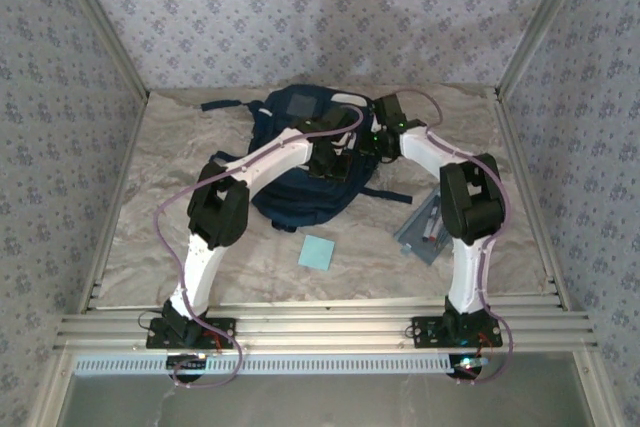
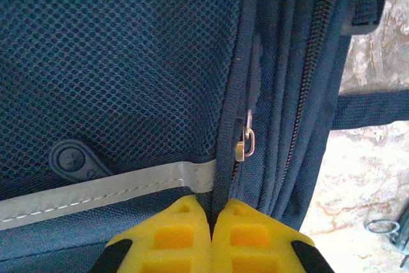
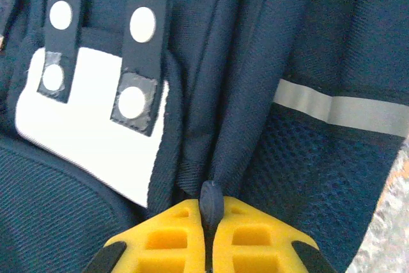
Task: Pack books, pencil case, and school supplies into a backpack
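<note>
Backpack [image 1: 305, 162] at far mid-table, pinched from both sides. Left gripper [image 2: 211, 218] clamped on fabric ridge [image 2: 225, 158] beside zipper [image 2: 245, 142], right gripper [image 3: 208, 215] clamped on dark pull tab [image 3: 209, 199]; looks meant to part the opening. Pencil case [image 1: 425, 232] and blue pad [image 1: 316, 251] unpacked on table [image 1: 200, 247] nearby.

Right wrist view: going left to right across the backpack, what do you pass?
On the backpack: white patch with snap tabs → dark zipper pull, pinched in the right gripper → grey stripe.

Matt woven-cloth backpack [image 2: 128, 62] (mesh panels)
</note>
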{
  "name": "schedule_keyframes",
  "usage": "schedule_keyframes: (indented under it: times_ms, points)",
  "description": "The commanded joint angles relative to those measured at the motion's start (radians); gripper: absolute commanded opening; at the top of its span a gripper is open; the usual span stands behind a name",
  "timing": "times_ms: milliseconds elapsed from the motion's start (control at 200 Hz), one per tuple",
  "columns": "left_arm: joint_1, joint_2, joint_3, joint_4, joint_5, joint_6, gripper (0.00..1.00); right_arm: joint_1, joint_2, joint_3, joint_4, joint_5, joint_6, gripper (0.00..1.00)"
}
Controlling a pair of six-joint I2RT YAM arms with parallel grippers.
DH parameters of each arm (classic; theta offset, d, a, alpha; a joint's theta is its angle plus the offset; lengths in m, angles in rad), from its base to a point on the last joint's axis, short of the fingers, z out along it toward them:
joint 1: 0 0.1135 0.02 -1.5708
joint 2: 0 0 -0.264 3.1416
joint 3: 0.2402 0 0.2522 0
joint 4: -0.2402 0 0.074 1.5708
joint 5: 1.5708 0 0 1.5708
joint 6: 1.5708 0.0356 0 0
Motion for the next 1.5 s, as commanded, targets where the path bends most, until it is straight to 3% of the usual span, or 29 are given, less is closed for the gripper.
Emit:
schedule_keyframes:
  times_ms: [0, 115, 320, 555, 944, 1179, 1499]
  points:
    - [0.018, -0.033, 0.027, 0.127, -0.012, -0.036, 0.00, 0.042, -0.122, -0.107, 0.000, -0.110, 0.002, 0.00]
    - [0.026, -0.029, 0.073, 0.089, -0.039, -0.001, 0.00, 0.044, -0.165, -0.166, -0.003, -0.103, -0.023, 0.00]
    - [0.039, -0.071, 0.038, 0.080, -0.023, 0.021, 0.00, -0.012, -0.139, -0.166, 0.006, -0.075, 0.011, 0.11]
    - [0.006, -0.110, -0.048, 0.107, 0.010, -0.002, 0.00, -0.038, -0.046, -0.048, 0.011, -0.077, 0.054, 0.33]
    - [-0.010, -0.129, -0.049, 0.114, 0.023, -0.004, 0.00, -0.038, 0.043, 0.040, -0.049, 0.047, 0.045, 0.40]
    - [-0.014, -0.123, -0.039, 0.112, 0.031, -0.007, 0.00, -0.031, 0.107, 0.101, -0.053, 0.029, -0.003, 0.33]
    - [-0.012, -0.110, -0.036, 0.111, 0.025, -0.013, 0.00, -0.045, 0.082, 0.091, -0.029, -0.033, -0.047, 0.02]
